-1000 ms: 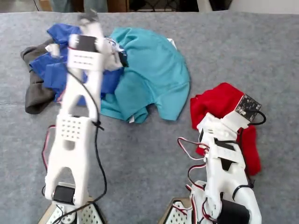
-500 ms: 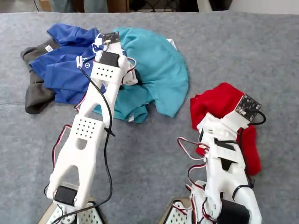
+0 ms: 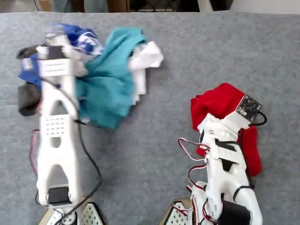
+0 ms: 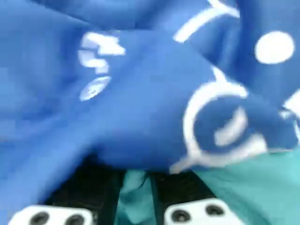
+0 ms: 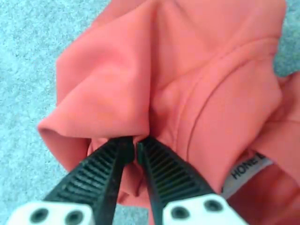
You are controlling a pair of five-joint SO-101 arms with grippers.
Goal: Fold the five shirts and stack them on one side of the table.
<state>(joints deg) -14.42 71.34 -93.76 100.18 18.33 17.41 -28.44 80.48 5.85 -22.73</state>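
The teal shirt (image 3: 110,79) lay bunched in the far left part of the tabletop (image 3: 154,154), its cloth gathered into steep folds that ran from the far edge toward the middle. A blue shirt (image 3: 82,40) with white print sat crumpled against the teal shirt's far left side, close to the far edge. A white shirt (image 3: 146,60) touched the teal one on its right side, partly tucked under it. A dark grey shirt (image 3: 27,96) poked out at the left edge of the pile, mostly hidden behind the left arm (image 3: 56,126). These 4 shirts formed 1 loose heap, none of them folded.

The left gripper (image 4: 135,180) was buried in that heap: in its wrist view a strip of teal cloth sat pinched between the 2 dark fingers, and blue cloth draped over their tips.

The red shirt (image 3: 220,103) lay apart from the heap, crumpled in the right half of the tabletop. The right gripper (image 5: 136,140) was down on it, its ribbed fingers (image 5: 115,161) pressed almost together on a raised fold of red cloth. The right arm (image 3: 227,173) stretched from the near edge and covered the shirt's near part.
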